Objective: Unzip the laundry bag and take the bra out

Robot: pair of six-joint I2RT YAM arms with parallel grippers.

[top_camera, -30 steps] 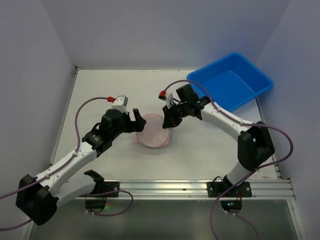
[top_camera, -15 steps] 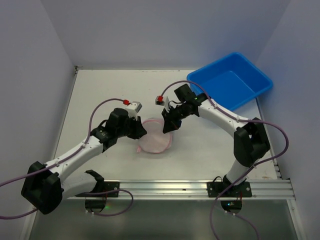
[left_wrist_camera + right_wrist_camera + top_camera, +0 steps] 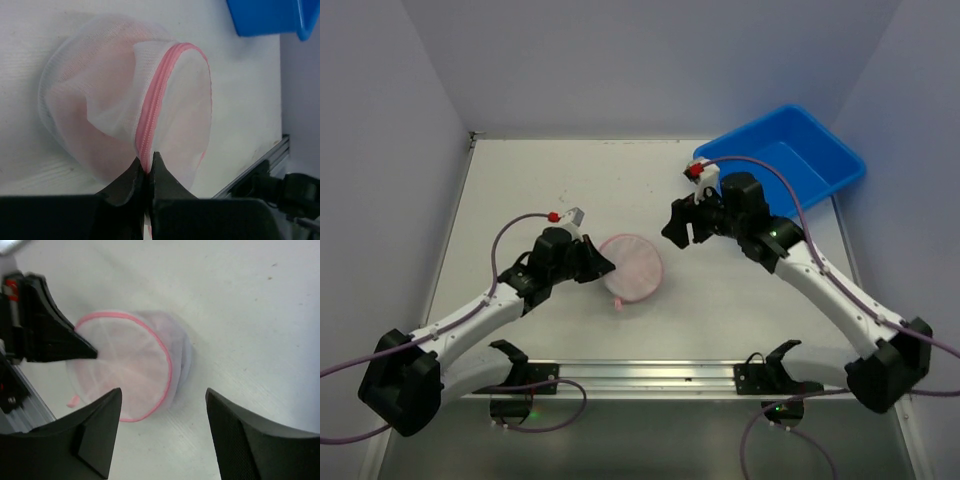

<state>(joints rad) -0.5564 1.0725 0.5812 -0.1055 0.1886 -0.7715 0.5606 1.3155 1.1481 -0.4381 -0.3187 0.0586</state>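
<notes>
The laundry bag point(image 3: 632, 267) is a small round white mesh pouch with a pink zipper rim, lying in the middle of the table. My left gripper point(image 3: 604, 266) is at its left edge. In the left wrist view the left gripper point(image 3: 146, 166) is shut on the pink zipper trim point(image 3: 155, 105). My right gripper point(image 3: 682, 226) hangs open up and to the right of the bag, touching nothing. The right wrist view looks down on the bag point(image 3: 127, 365) between the spread right gripper point(image 3: 164, 392) jaws. The bra is hidden; only a faint pink tint shows through the mesh.
A blue tub point(image 3: 788, 160) stands at the back right, close behind the right wrist. A small pink tab point(image 3: 617, 303) sticks out at the bag's near edge. The aluminium rail point(image 3: 700, 372) runs along the table's front.
The left gripper has shut on the bag's pink zipper rim. The right gripper has opened, let go of the bag and drawn back to the right. The bag shifted slightly.
</notes>
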